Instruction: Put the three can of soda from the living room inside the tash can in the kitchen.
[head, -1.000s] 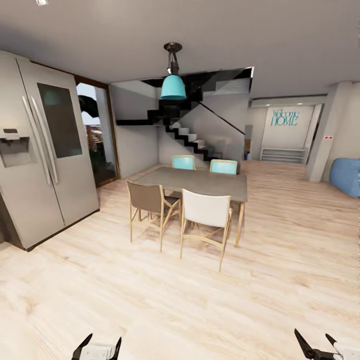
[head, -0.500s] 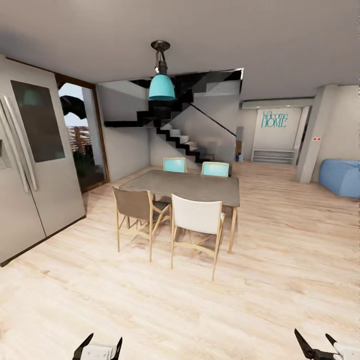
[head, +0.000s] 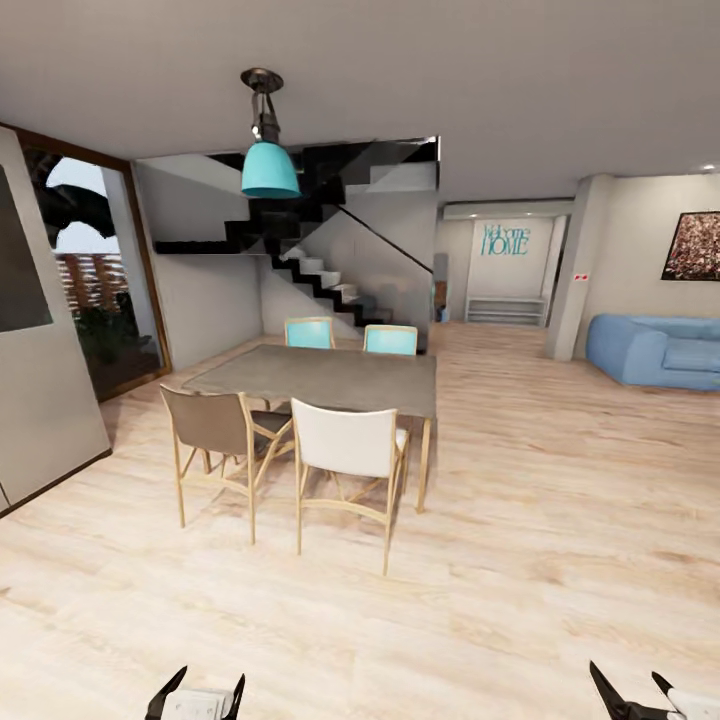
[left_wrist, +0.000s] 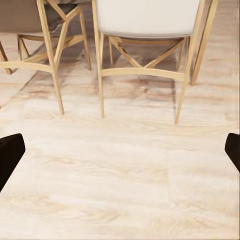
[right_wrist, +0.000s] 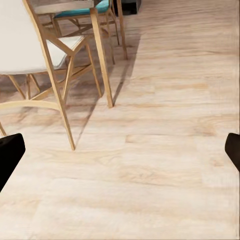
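Observation:
The soda cans and the trash can are out of view. My left gripper (head: 208, 682) sits at the bottom edge of the head view, open, with nothing between its fingers. My right gripper (head: 625, 674) is low on the right, also open and empty. In the left wrist view the dark fingertips (left_wrist: 10, 152) stand far apart over bare wood floor. The right wrist view has the same wide gap, with a fingertip (right_wrist: 9, 150) at each side edge. The living room's blue sofa (head: 655, 350) stands far off at the right.
A grey dining table (head: 320, 372) with a white chair (head: 345, 445), a brown chair (head: 212, 425) and two teal chairs stands ahead left. A fridge (head: 45, 400) is at the far left. A column (head: 566, 270) and stairs (head: 320, 275) lie beyond. Light wood floor stretches ahead right.
The camera has turned right: the whole scene slid left, the fridge is mostly out of frame, and the sofa and a wall picture came in. Both grippers hold the same pose.

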